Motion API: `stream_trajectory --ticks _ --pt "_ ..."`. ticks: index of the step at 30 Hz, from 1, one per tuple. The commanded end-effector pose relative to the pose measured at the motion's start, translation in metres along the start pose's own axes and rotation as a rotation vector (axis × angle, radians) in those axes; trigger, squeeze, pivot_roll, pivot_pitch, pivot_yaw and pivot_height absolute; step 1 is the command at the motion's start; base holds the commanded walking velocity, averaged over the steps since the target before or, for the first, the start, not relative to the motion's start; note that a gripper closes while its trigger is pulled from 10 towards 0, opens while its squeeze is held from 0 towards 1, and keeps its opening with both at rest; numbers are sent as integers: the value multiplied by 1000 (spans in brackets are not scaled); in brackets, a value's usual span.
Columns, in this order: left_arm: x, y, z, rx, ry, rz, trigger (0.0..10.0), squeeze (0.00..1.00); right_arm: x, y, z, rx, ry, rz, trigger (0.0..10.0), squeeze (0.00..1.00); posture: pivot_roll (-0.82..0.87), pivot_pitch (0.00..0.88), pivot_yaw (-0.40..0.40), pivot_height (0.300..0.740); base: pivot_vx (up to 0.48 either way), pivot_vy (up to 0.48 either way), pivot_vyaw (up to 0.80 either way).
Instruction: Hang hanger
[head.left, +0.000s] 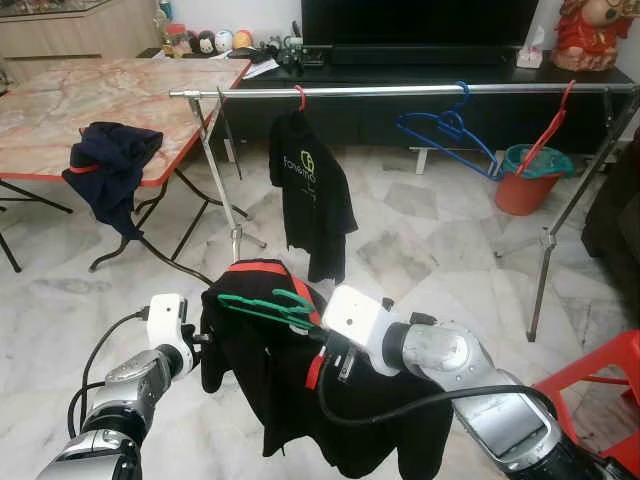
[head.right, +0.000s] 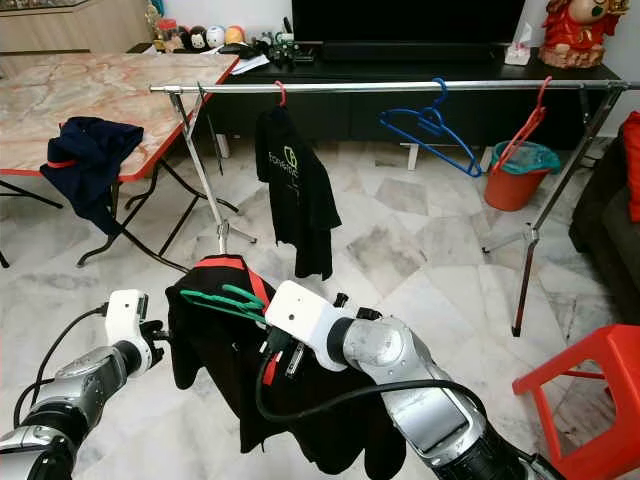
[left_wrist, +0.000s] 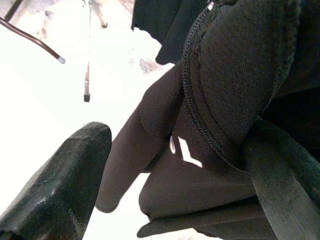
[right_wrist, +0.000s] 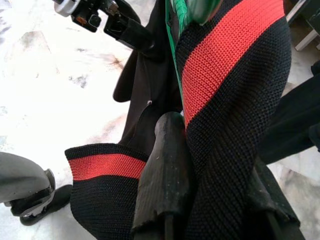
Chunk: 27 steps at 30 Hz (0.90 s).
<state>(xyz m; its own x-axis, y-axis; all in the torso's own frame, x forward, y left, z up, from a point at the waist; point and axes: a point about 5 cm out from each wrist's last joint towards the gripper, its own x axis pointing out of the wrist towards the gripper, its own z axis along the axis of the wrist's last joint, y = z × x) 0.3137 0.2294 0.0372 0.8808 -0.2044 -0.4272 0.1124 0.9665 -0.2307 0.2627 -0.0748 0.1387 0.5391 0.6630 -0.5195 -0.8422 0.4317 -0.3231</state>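
A black jacket (head.left: 280, 400) with red stripes hangs with a green hanger (head.left: 260, 305) only partly in it, held low in front of me. My right gripper (right_wrist: 210, 200) is shut on the jacket's red-striped collar, just below the hanger's hook. At the jacket's left shoulder is my left gripper (head.left: 207, 343). Its fingers (left_wrist: 60, 185) stand apart, with the black fabric (left_wrist: 200, 150) between them and floor showing beside one finger. Ahead, a silver clothes rail (head.left: 400, 90) runs across the room.
On the rail hang a black T-shirt (head.left: 310, 190) on a red hanger, a blue hanger (head.left: 445, 125) and a red hanger (head.left: 545, 135). A marble table (head.left: 100, 100) with a dark garment (head.left: 110, 165) stands at the left. An orange bucket (head.left: 530, 180) and a red stool (head.left: 600, 390) are at the right.
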Motion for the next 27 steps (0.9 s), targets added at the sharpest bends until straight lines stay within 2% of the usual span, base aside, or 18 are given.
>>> stream_trajectory --ticks 1,10,16,21,22,24,25,26,27 --pt "1 0 5 -12 -31 12 10000 0 0 -2 8 -33 -25 -3 10000 0 -200 0 64 740 0 0 0" --pt "2 -11 7 -28 -45 -129 10000 0 2 0 7 -33 -18 5 10000 0 -196 0 64 740 0 0 0" --pt "2 -9 8 -35 -53 -113 10000 0 2 1 6 -36 -13 12 10000 0 -196 0 64 740 0 0 0" --pt "2 -8 5 -2 -38 -71 10000 0 2 1 6 -40 -10 14 10000 0 -199 0 64 740 0 0 0" --pt "2 -7 4 4 -32 -63 8745 0 2 0 6 -41 -9 13 10000 0 -199 0 64 740 0 0 0" --pt "2 -7 4 12 -26 -56 8745 0 1 0 5 -42 -8 13 10000 0 -199 0 64 740 0 0 0" --pt "1 -6 4 25 -22 -48 2549 0 1 0 5 -43 -7 12 10000 0 -199 0 64 740 0 0 0" --pt "1 -3 4 40 -21 -20 0 0 1 0 5 -44 -6 11 10000 0 -199 0 64 740 0 0 0" --pt "0 -2 4 43 -21 -12 0 0 1 0 5 -44 -5 10 10000 0 -199 0 64 740 0 0 0"
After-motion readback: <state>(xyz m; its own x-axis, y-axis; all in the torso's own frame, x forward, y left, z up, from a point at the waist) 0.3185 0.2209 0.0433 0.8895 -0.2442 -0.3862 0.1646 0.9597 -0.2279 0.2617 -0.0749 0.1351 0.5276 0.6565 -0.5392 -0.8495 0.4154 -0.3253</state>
